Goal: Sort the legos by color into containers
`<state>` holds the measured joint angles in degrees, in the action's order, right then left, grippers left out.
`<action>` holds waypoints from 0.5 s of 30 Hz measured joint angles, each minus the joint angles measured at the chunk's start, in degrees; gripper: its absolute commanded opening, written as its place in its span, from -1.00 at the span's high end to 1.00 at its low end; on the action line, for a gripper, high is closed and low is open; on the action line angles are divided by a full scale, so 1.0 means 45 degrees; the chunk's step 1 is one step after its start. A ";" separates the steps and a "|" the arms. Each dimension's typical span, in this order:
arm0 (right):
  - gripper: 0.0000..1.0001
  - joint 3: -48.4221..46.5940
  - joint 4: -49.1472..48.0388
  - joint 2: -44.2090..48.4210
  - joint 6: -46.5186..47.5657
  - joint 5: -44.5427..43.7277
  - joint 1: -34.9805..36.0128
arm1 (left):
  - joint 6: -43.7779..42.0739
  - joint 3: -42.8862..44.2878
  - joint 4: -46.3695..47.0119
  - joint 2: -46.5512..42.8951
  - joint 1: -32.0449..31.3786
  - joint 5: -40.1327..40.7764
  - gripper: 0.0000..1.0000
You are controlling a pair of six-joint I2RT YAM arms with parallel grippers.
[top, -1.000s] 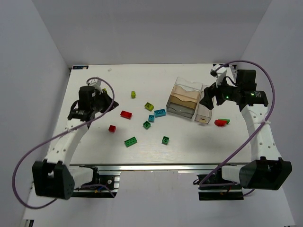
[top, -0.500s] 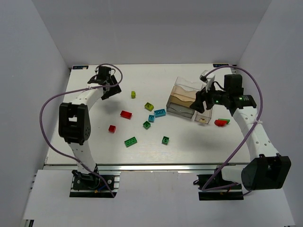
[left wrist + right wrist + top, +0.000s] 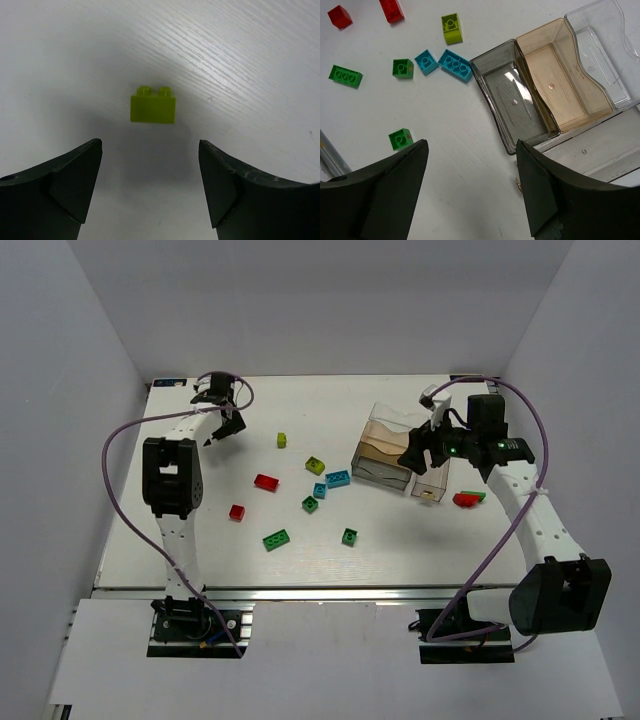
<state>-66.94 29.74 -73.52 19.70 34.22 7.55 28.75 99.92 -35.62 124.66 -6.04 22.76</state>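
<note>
Left claw (image 3: 150, 146): released, jaws spread wide, over the far left corner of the surface (image 3: 420, 540).
Lime brick (image 3: 153, 105): lay on the surface ahead of the left claw's two fingers, touching neither.
Right claw (image 3: 470, 145): released, grasping nothing, above the near right end of the boxes.
Boxes: grey box (image 3: 512, 95), amber box (image 3: 565, 75) and clear box (image 3: 605, 45) stood side by side, touching; the long narrow box (image 3: 430, 481) lay across their right ends.
Middle bricks: second lime brick (image 3: 451, 27), two cyan bricks (image 3: 455, 64), three green bricks (image 3: 345, 75) and two red bricks (image 3: 391, 9) lay scattered on the surface left of the boxes, all outside them.
Right-hand bricks: a red brick (image 3: 464, 500) and a green brick (image 3: 477, 495) lay together just right of the long narrow box.
</note>
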 measured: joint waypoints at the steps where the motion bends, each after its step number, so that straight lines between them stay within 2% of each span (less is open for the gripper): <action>1: -0.53 0.0000 -0.0005 -0.0034 -0.0015 -0.0019 0.0010 | -0.0078 0.0223 0.0000 0.0272 0.0044 0.0010 -0.76; 7: -0.54 0.0000 -0.0034 -0.0107 -0.0063 -0.0228 0.0029 | -0.0597 0.0719 0.0029 0.1171 0.0306 -0.0024 -0.75; 11: -0.54 0.0000 -0.0083 -0.0107 -0.0063 -0.0350 0.0034 | -0.0724 0.0797 0.0131 0.1200 0.0554 -0.0243 -0.64; 15: -0.52 0.0000 -0.0083 -0.0107 -0.0063 -0.0510 0.0029 | -0.0767 0.0923 0.0287 0.1253 0.0748 -0.0520 -0.29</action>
<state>-66.94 29.36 -74.00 19.42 31.92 7.68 25.30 104.07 -34.33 130.30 -2.68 20.43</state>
